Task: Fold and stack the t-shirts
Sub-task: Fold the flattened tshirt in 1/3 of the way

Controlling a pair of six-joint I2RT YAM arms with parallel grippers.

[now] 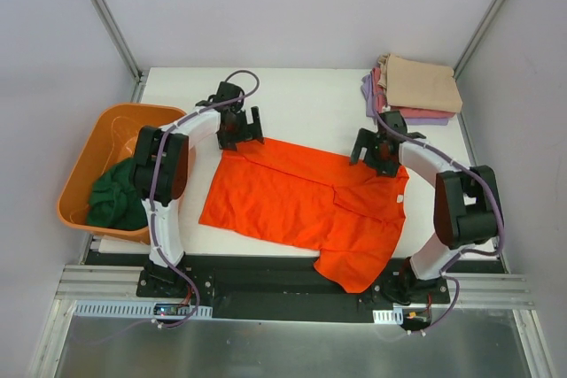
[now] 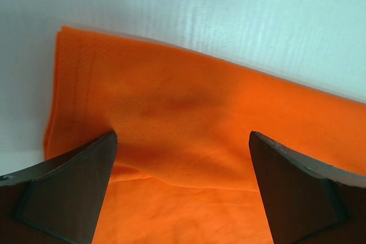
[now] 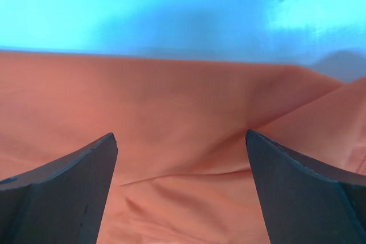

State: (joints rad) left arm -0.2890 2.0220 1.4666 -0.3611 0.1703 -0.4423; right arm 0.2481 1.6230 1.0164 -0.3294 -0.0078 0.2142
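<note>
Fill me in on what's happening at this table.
Two robot arms are working on an orange t-shirt spread across the table. The left gripper and right gripper both stand open over the shirt's far edge, holding nothing. A folded stack sits at the far right corner: a tan shirt on top, with pink-red and lavender ones beneath. A dark green shirt lies crumpled in the orange tub on the left.

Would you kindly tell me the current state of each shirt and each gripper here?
orange t-shirt: spread on table, partly folded, unheld.
green t-shirt: crumpled in tub.
tan t-shirt: folded, topmost.
pink-red t-shirt: folded, beneath tan.
lavender t-shirt: folded, lowest.
left gripper: jaws open, empty.
right gripper: jaws open, empty.
</note>
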